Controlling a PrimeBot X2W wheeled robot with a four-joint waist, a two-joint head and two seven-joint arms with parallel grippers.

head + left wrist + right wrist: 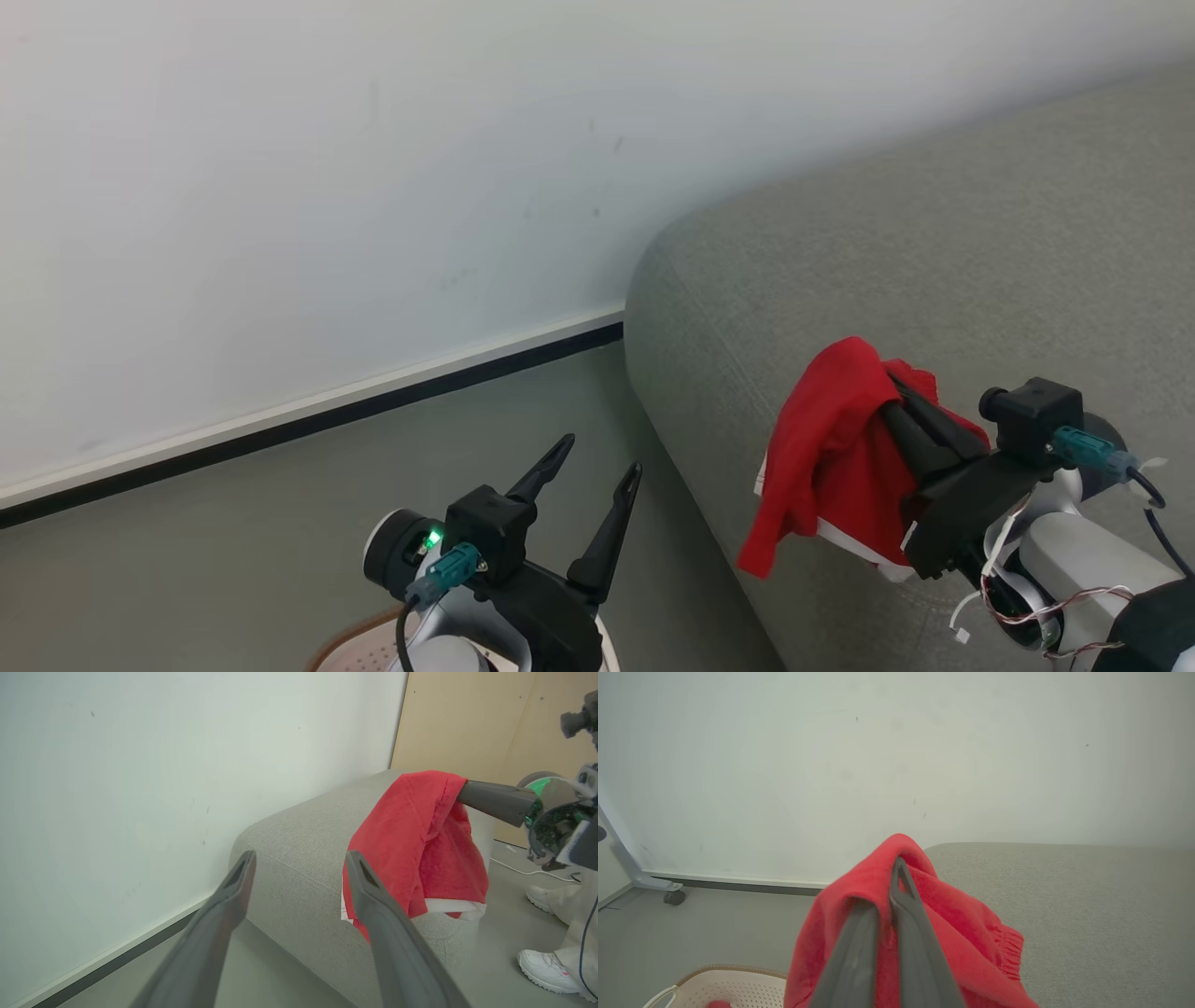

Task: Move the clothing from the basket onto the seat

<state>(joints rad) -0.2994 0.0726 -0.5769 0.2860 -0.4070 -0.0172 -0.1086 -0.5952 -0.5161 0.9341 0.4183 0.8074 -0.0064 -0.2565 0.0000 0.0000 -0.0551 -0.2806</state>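
Note:
My right gripper (pixel 894 385) is shut on a bright red garment with white trim (pixel 831 448), which hangs off its fingers above the left end of the grey sofa (pixel 934 261). In the right wrist view the red garment (pixel 962 933) drapes over the closed fingers (pixel 906 933), with the sofa (pixel 1064 896) beyond. My left gripper (pixel 603 453) stands open and empty over the floor, left of the sofa. The left wrist view looks past its own fingers (pixel 373 891) at the hanging garment (pixel 416 835). The cream basket (pixel 733 987) lies low at the left, with a scrap of red (pixel 718 1004) inside.
A pale wall with a dark skirting strip (pixel 308 420) runs behind the sofa. A person's white shoes (pixel 546 966) stand on the floor beyond the sofa's end. A wheeled metal leg (pixel 672 896) rests by the wall. A tan board (pixel 467 718) leans behind the sofa.

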